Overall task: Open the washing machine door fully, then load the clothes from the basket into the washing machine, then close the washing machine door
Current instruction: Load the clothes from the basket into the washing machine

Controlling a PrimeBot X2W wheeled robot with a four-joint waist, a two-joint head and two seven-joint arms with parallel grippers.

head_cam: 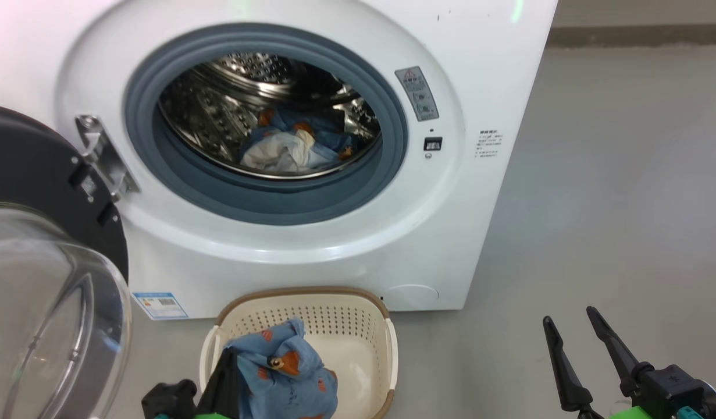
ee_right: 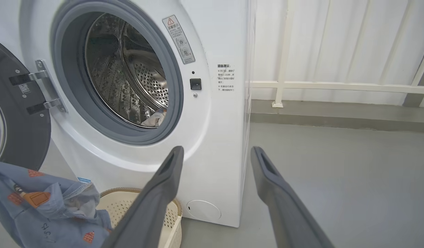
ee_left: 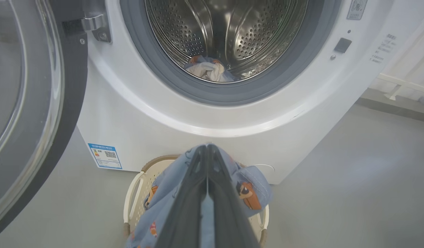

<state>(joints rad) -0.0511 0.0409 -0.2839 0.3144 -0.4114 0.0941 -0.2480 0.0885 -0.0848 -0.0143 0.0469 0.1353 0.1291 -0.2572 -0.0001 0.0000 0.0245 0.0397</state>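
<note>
**Left claw clamps blue cloth above the basket**

Nearest to us, our left claw [ee_left: 207, 147] is clenched on a light blue printed cloth [ee_left: 248, 187]. The fabric is draped to either side of its pressed-together fingers. Right beneath the claw sits the cream basket [head_cam: 311, 294], with the cloth bunched over its near half. Our right claw [head_cam: 569, 317] hangs well off to the other side above bare grey floor [head_cam: 625, 203], its fingers spread wide and grasping nothing. Just beyond the left claw's tips, close behind the basket, rises the white washing machine [head_cam: 480, 87]. Its door [head_cam: 32, 169] stands open on the left claw's outer side, with the glass bowl bulging toward us. Farthest ahead of the claw, past the blue-grey seal [head_cam: 264, 203], more clothes [head_cam: 288, 145] in blue and white lie heaped at the bottom of the steel drum [head_cam: 247, 75].
</note>
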